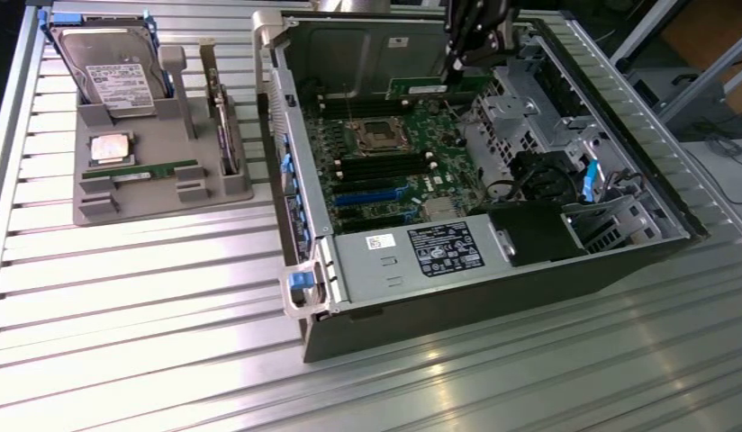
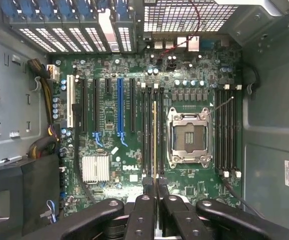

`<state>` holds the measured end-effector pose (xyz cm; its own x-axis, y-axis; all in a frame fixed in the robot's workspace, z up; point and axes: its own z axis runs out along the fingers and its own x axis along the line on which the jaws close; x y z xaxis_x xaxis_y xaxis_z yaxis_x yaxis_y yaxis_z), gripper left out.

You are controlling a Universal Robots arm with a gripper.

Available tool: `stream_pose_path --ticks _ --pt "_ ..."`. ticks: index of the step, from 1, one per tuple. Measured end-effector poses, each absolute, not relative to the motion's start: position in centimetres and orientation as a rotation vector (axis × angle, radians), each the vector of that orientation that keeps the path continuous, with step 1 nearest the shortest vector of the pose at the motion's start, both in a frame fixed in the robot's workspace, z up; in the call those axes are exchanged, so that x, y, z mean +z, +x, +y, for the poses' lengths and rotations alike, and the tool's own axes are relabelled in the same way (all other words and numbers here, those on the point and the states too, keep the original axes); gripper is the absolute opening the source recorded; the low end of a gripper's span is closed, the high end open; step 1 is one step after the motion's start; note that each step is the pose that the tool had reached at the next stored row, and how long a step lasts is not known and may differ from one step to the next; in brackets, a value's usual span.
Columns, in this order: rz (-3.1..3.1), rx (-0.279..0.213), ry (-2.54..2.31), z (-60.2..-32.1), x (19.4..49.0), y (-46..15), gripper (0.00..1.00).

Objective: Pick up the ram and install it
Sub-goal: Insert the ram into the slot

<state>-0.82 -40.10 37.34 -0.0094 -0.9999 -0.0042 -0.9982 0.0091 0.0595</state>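
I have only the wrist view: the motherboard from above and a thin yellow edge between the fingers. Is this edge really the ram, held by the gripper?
Observer: Yes. In the exterior view the gripper holds the ram from above, and the stick's long green side shows, over the open case.
Operator: What lies outside the case?
Observer: A gray tray sits beside the case, toward the exterior view's left.
Operator: What is in this tray?
Observer: A second green stick stands on edge in it, next to a hard drive, a silver processor chip and a card standing on edge.
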Motion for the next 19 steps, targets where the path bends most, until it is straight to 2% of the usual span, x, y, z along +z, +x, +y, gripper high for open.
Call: stream_pose_path --ticks 19 --pt "-2.203 -0.069 2.182 -40.1 34.5 -1.3 0.13"
